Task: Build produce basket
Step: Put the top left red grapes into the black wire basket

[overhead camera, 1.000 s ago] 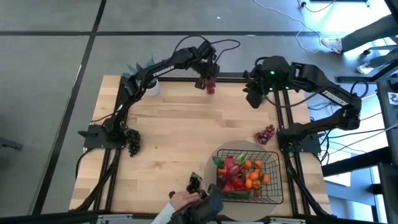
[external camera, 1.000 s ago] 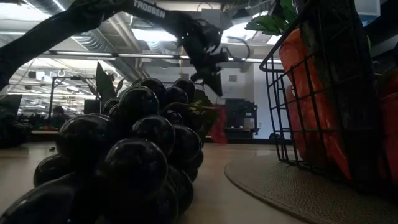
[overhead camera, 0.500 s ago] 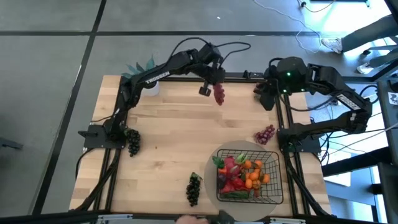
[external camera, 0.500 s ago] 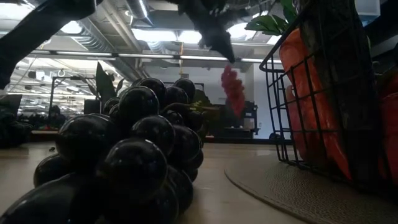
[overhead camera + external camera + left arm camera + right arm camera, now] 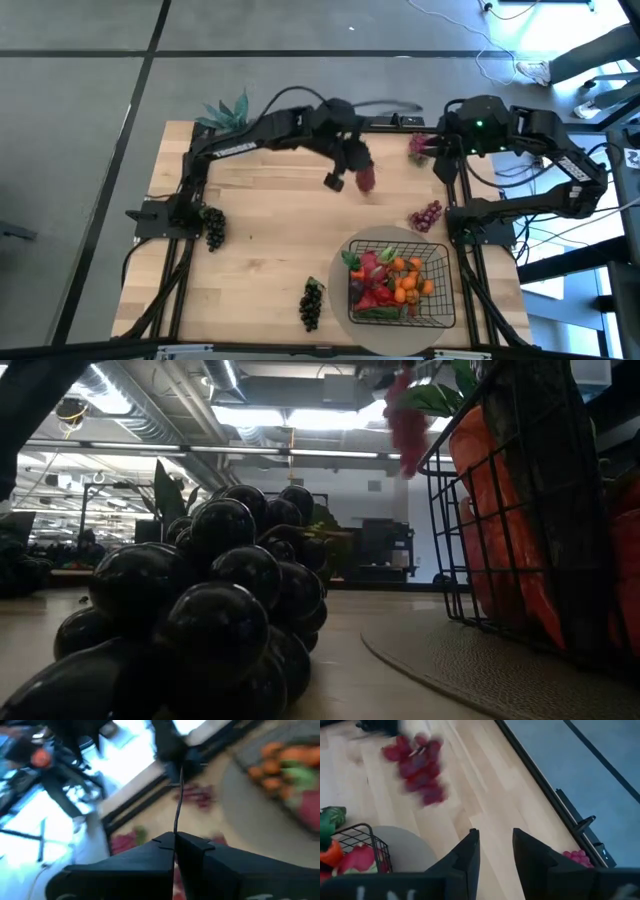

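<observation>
My left gripper [image 5: 358,165] hangs over the middle of the table's far half, shut on a red grape bunch [image 5: 366,180]. The low view shows that bunch [image 5: 405,415] high up beside the basket, and in the right wrist view it is a blur [image 5: 417,765]. The black wire basket [image 5: 440,300] stands on a round beige mat [image 5: 390,240] at the near right. It holds tangerines, a red fruit and green leaves. My right gripper [image 5: 492,840] is open and empty above the table's far right corner [image 5: 441,168]. My left gripper pinches the bunch's thin stem [image 5: 176,827] between its two shut fingertips, and the stem's end pokes out past them. The fingers slant down from the table's far left. The bunch hangs below them, lifted clear of the table.
A purple-red grape bunch [image 5: 426,215] lies just beyond the mat, and a pink bunch [image 5: 420,145] lies at the far right edge. Dark grape bunches lie at the left edge [image 5: 213,225] and near the front [image 5: 312,302]. A spiky green plant [image 5: 225,108] stands at the far left corner.
My left gripper has risen from the table's far edge and swung right and nearer, toward the basket, with the red bunch swinging below it. My right gripper has drawn back toward the right edge. A person's hand has left a dark grape bunch near the front edge and withdrawn.
</observation>
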`<move>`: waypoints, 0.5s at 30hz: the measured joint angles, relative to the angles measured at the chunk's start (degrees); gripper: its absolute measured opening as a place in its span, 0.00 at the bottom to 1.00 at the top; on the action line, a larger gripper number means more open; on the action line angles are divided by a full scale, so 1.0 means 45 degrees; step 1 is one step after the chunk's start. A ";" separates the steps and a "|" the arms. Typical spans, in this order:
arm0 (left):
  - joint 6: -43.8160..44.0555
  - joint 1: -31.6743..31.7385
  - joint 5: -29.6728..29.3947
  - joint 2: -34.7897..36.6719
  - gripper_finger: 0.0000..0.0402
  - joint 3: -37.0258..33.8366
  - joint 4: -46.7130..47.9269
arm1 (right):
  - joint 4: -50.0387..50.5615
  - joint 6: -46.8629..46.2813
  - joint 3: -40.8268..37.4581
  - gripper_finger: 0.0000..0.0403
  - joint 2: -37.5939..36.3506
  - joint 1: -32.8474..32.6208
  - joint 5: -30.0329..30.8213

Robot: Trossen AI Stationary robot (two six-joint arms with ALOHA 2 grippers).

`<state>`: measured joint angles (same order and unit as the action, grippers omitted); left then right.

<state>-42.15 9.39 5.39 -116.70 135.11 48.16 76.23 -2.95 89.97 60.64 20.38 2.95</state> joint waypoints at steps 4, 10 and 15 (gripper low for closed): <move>0.0374 -0.1034 0.0005 0.0135 0.00 -0.0014 -0.0889 | -0.0001 -0.0287 0.0000 0.26 -0.0326 0.0000 -0.0004; 0.1475 -0.2372 -0.0081 0.0082 0.00 -0.0023 -0.2757 | -0.0005 -0.0565 0.0000 0.26 -0.0604 0.0000 -0.0002; 0.2335 -0.3253 -0.1146 -0.0093 0.00 -0.0043 -0.4501 | -0.0005 -0.0276 0.0000 0.26 -0.0645 0.0000 -0.0008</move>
<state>-31.64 -5.25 0.23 -117.12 134.91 27.91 76.20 -4.19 89.97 57.74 20.38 2.92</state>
